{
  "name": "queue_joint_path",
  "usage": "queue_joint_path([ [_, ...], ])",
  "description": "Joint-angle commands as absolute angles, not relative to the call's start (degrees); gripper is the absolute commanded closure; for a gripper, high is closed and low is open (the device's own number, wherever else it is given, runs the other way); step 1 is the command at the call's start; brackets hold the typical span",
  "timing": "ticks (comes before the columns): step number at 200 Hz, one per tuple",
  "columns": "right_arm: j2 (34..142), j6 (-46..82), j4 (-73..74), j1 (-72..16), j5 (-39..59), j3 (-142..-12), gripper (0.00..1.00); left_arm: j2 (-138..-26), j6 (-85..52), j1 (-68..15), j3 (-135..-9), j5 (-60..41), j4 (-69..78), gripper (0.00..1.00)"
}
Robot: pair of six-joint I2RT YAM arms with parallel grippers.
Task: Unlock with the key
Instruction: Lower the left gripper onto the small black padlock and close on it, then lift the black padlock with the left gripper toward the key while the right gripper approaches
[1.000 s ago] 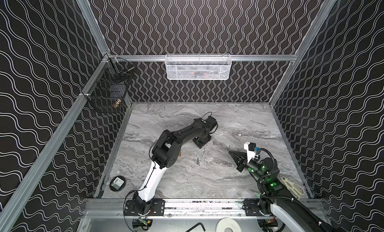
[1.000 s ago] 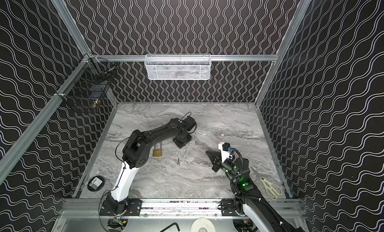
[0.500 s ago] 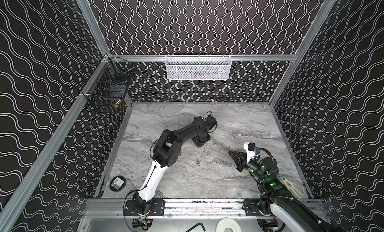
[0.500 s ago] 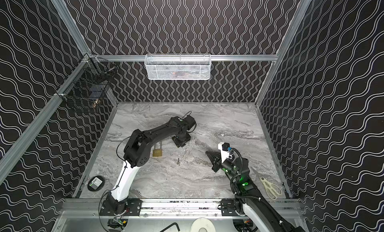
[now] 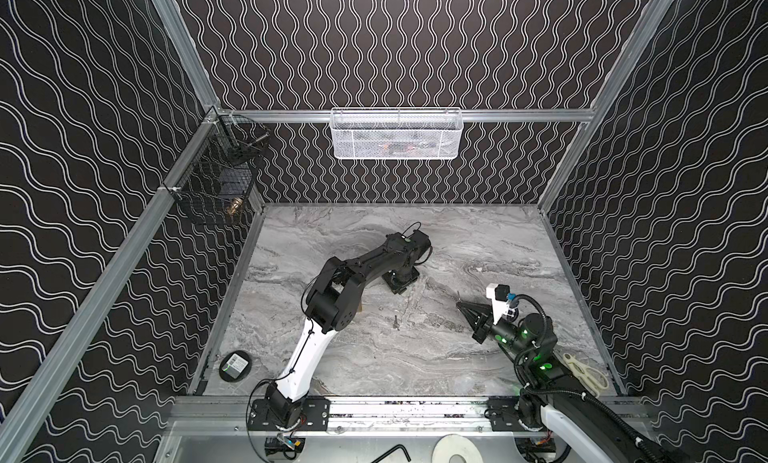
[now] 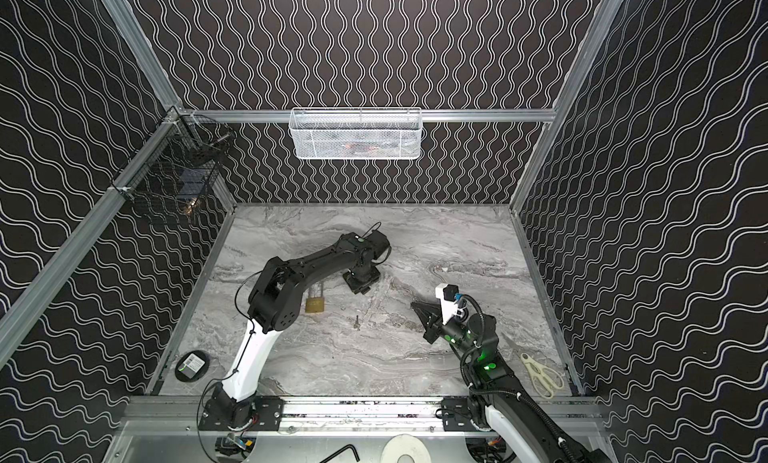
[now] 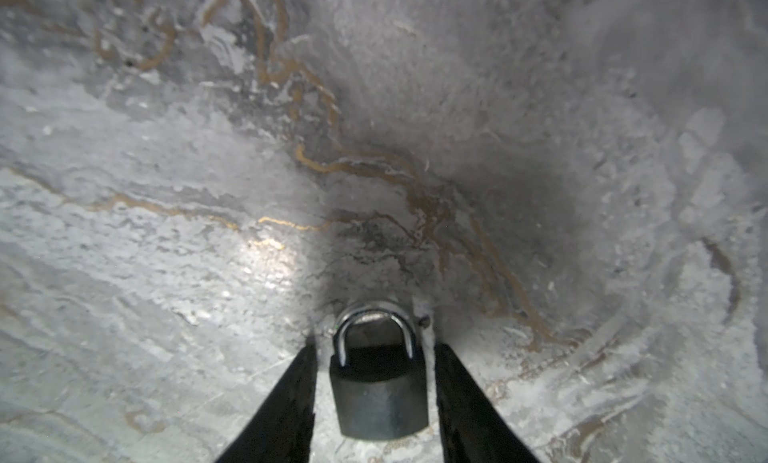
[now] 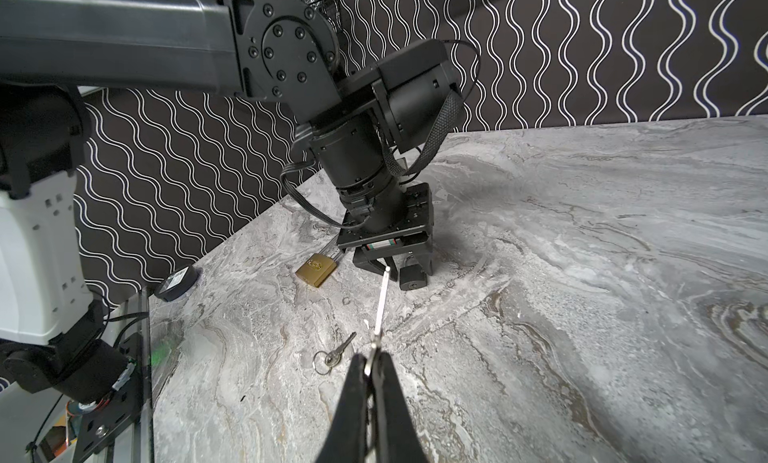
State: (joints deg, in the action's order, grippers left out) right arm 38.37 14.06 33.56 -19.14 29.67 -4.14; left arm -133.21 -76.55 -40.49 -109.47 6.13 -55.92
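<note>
Two fingers (image 7: 291, 398) straddle the dark padlock (image 7: 380, 392)
It lies flat on the marble table (image 7: 166, 232) between the left gripper's (image 7: 374, 348) parted fingers, slim gaps either side; that arm reaches out, wrist bent down. The right gripper (image 8: 370, 359), raised and well apart, pinches a silver key (image 8: 381, 303) aimed at the lock.

Both top views look steeply down from high at the front onto the whole worktop (image 5: 478, 240). The left wrist camera sits close above it, behind the left pincer (image 7: 375, 348); the right wrist camera looks across toward that same patch.
</note>
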Motion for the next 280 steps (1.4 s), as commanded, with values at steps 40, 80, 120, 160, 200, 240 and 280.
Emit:
queue_joint_path([
  [40, 38.1, 13.5, 35.0, -19.3, 30.6, -5.1, 1.00, -137.2, -75.8, -40.2, -113.4, 5.2, -62.0, 0.52],
  [80, 37.0, 13.1, 33.9, -19.3, 30.7, -5.3, 1.00, -138.7, -75.7, -39.8, -113.7, 2.7, -63.1, 0.52],
  [120, 38.0, 13.2, 34.4, -19.2, 31.1, -5.4, 1.00, -138.5, -76.5, -39.7, -112.7, 3.2, -61.9, 0.59],
  [160, 38.4, 13.1, 34.5, -19.2, 31.3, -5.4, 1.00, -137.7, -76.0, -39.7, -112.3, 4.1, -61.2, 0.67],
  [200, 40.6, 13.5, 35.7, -19.2, 31.3, -5.6, 1.00, -133.8, -68.1, -39.6, -111.5, 3.6, -55.3, 0.69],
  [240, 45.8, 15.4, 39.2, -19.2, 32.1, -5.7, 1.00, -125.1, -58.8, -38.7, -103.2, 1.0, -44.6, 0.68],
  [280, 61.1, 18.6, 44.2, -19.8, 34.5, -9.9, 1.00, -111.1, -54.7, -38.0, -83.9, 0.3, -23.7, 0.69],
])
